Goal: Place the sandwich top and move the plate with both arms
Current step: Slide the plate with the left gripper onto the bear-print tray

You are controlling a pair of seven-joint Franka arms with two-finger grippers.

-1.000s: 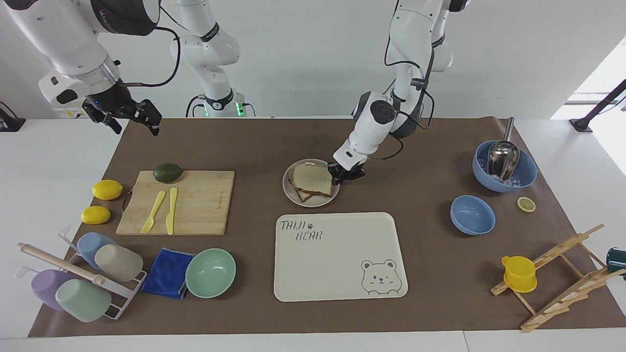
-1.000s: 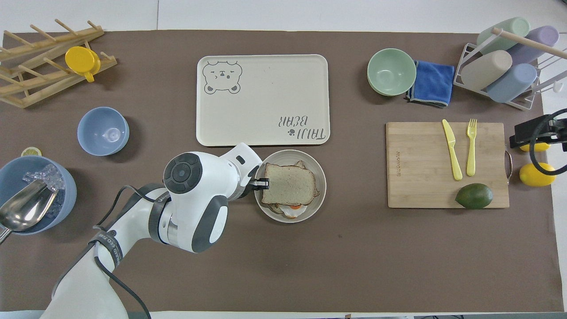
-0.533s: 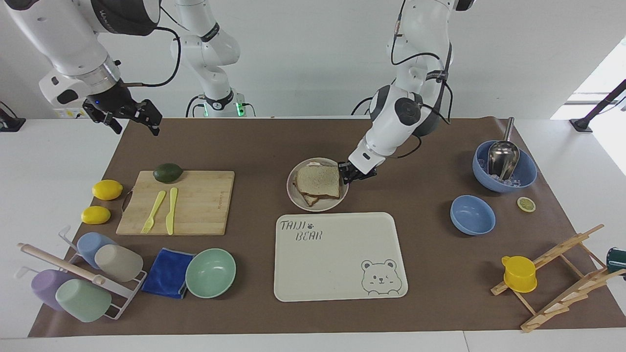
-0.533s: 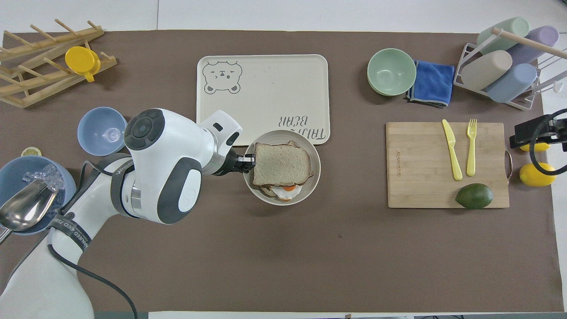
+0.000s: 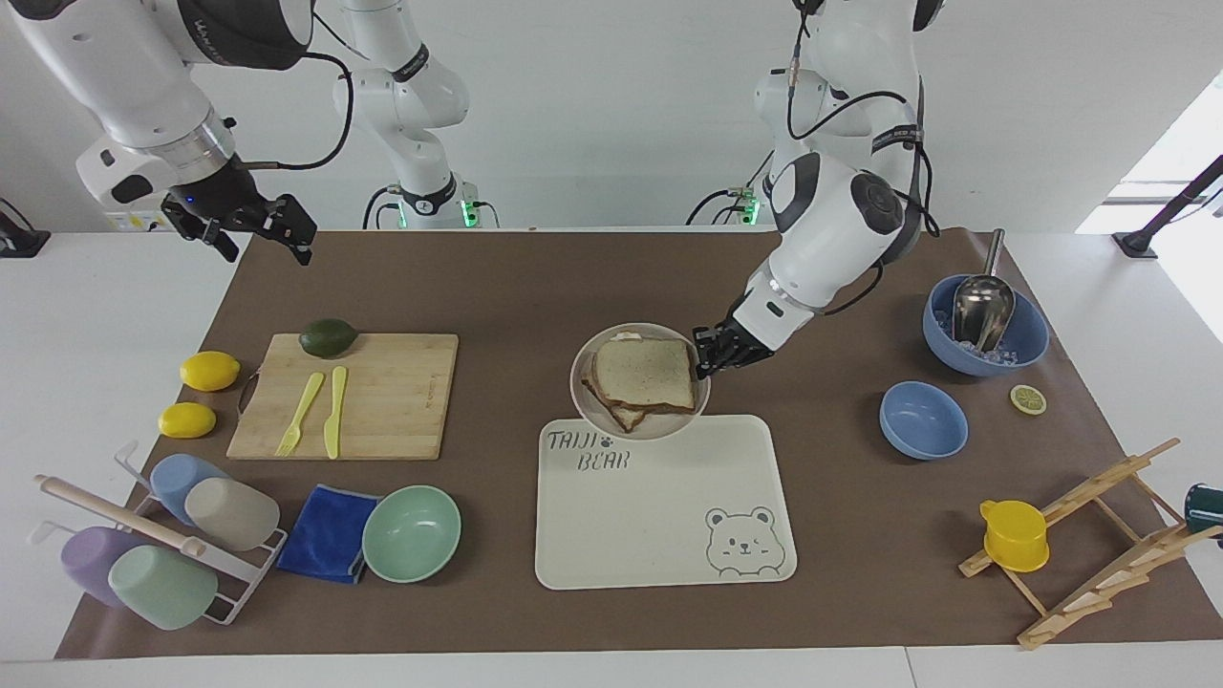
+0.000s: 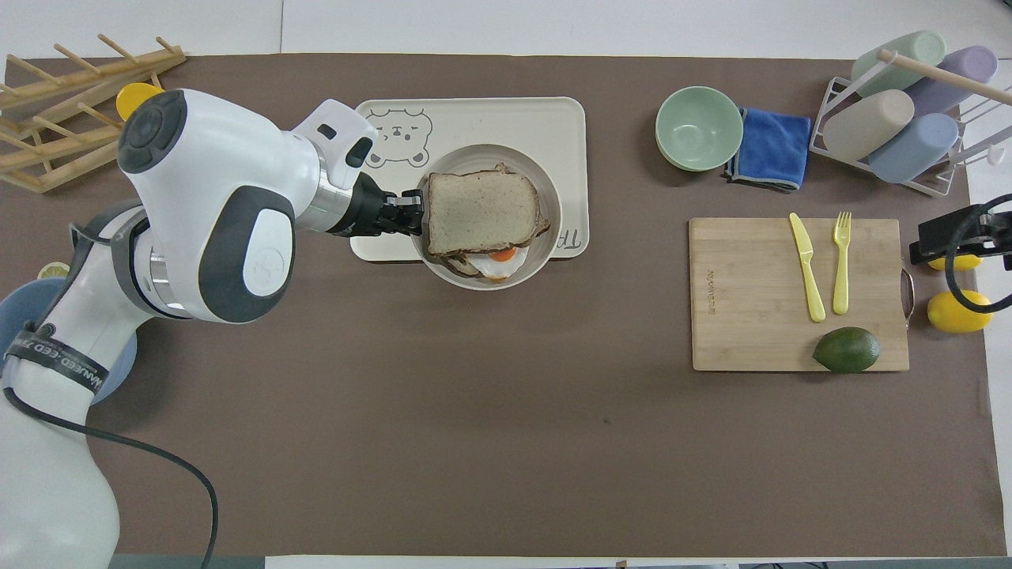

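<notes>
The left gripper (image 5: 708, 355) is clamped on the rim of the plate (image 5: 585, 387), at the plate's 3 o'clock in the facing view, holding it in the air over the tray's (image 5: 659, 535) edge nearest the robots. The sandwich top (image 5: 647, 374) lies on the stack in the plate, a fried egg (image 6: 496, 263) peeking out at 6 o'clock in the overhead view. The right gripper (image 5: 256, 229) waits with its fingers spread and nothing in them, raised over the mat's side by the lemons, at 11 o'clock from the cutting board (image 5: 382, 401).
</notes>
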